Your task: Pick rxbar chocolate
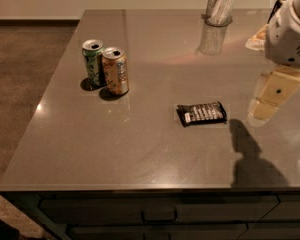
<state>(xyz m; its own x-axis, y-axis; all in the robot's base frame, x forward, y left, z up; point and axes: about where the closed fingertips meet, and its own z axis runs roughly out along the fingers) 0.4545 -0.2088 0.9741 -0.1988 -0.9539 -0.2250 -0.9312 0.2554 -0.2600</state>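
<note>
The rxbar chocolate (202, 114) is a flat bar in a glossy black wrapper with white lettering. It lies flat on the grey tabletop (140, 149), right of centre. My gripper (268, 102) hangs from the white arm (290, 34) at the right edge. It sits to the right of the bar, above the table and apart from the bar. It holds nothing that I can see. Its shadow (250, 154) falls on the table in front of the bar's right end.
A green can (93, 62) and an orange can (115, 70) stand upright side by side at the left. A metal mesh cup (220, 5) stands at the back. The table's front edge has drawers (160, 214) below. Carpeted floor lies to the left.
</note>
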